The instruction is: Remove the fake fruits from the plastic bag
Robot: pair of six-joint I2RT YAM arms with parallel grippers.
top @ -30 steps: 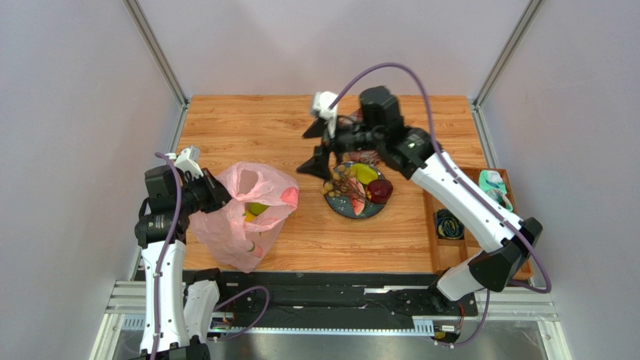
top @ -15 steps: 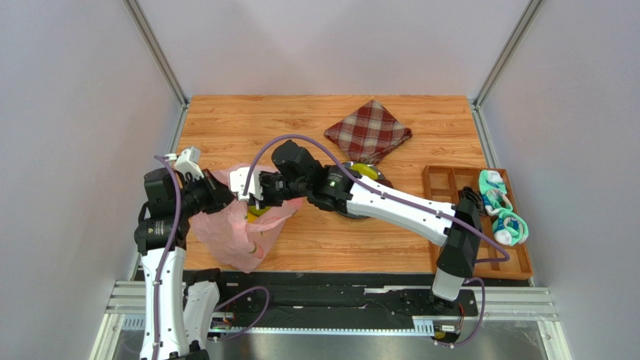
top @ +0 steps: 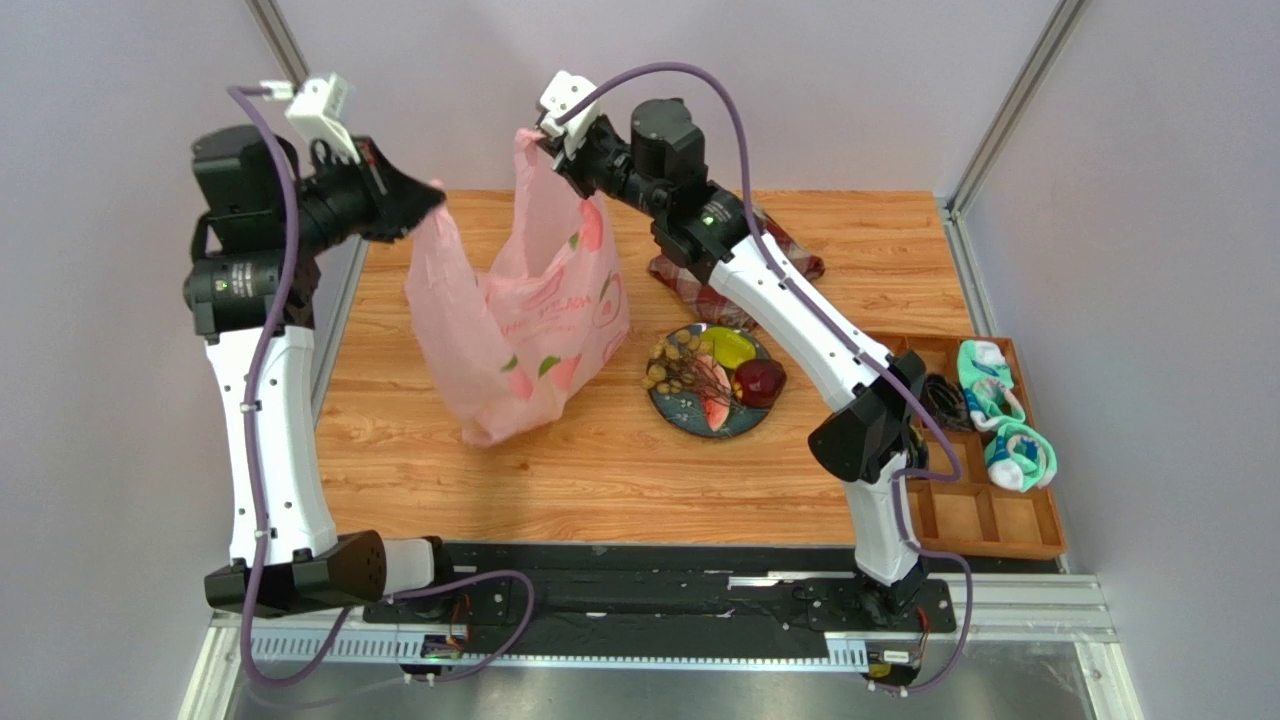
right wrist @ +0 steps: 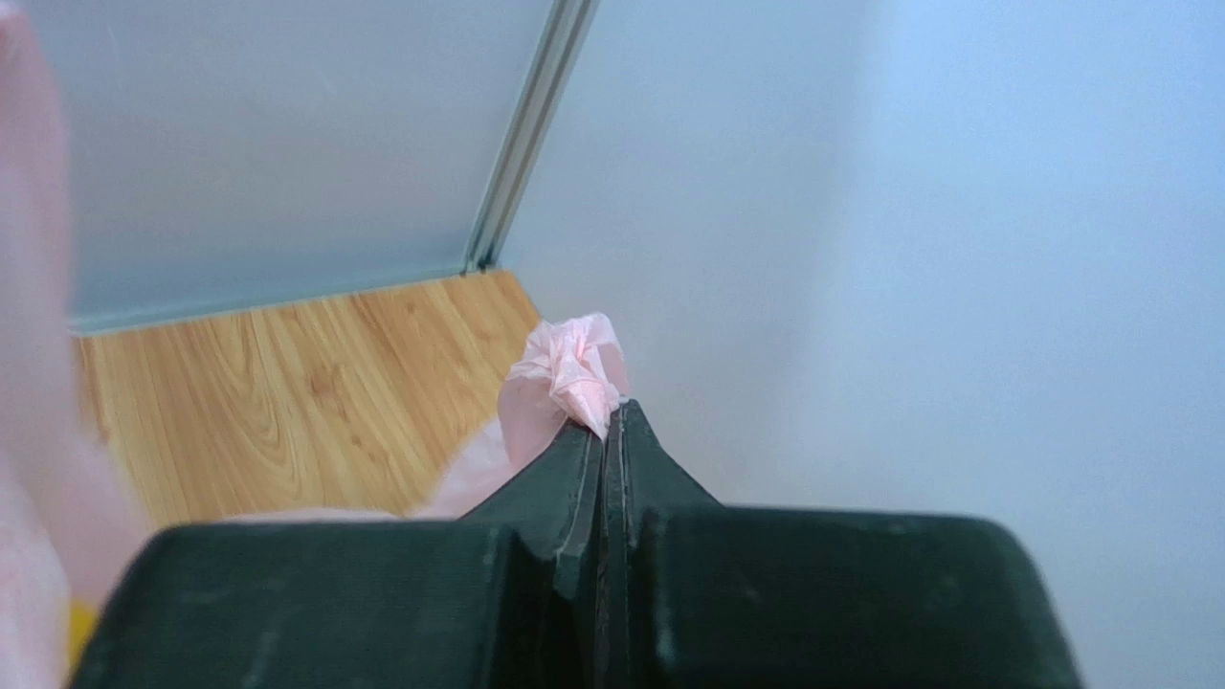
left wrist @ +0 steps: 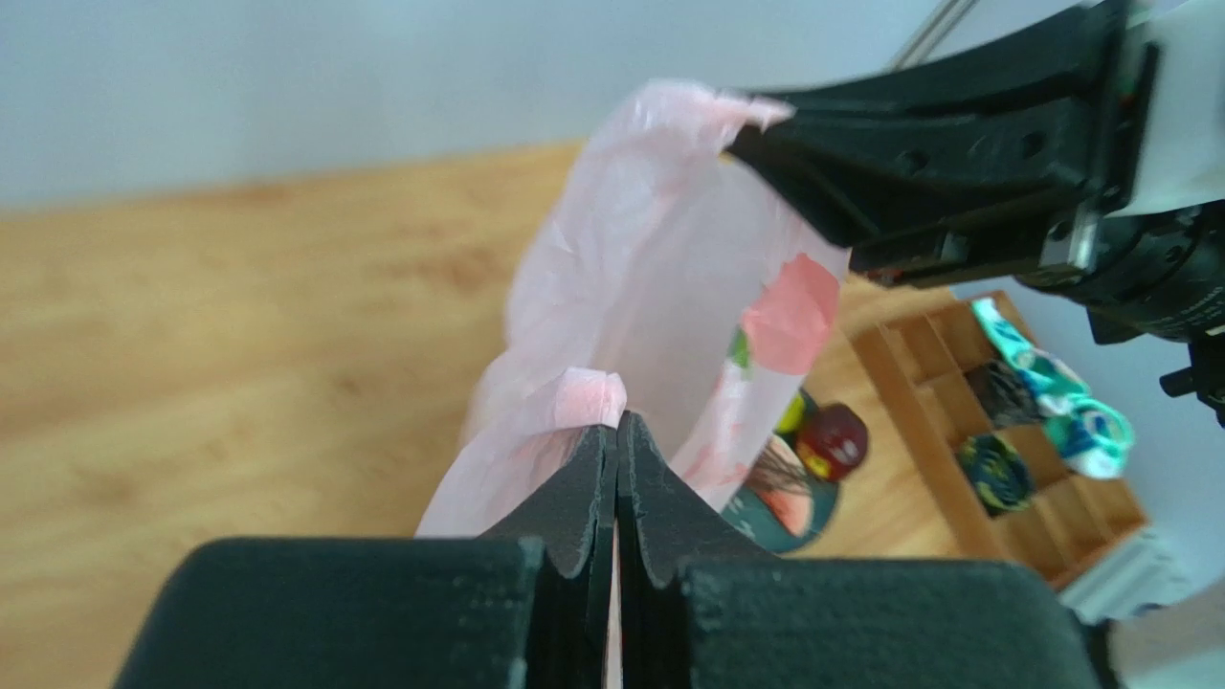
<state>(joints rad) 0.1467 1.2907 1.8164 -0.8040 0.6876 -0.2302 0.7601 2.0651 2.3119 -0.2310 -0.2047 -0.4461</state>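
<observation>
Left gripper [left wrist: 618, 431] pinched fully closed on one top edge of the plastic bag [top: 519, 323], right gripper [right wrist: 610, 419] likewise clamped tight on a bunched bit of the opposite top edge. The bag hangs stretched between them over the table's [top: 601, 480] left half, its bottom hanging clear of the wood; contents can't be told. Fake fruits [top: 732, 360] sit on the dark plate [top: 676, 413] mid-table, just right of the bag; plaid cloth [top: 781, 258] near the far edge, sock tray [top: 1037, 525] at the right edge.
</observation>
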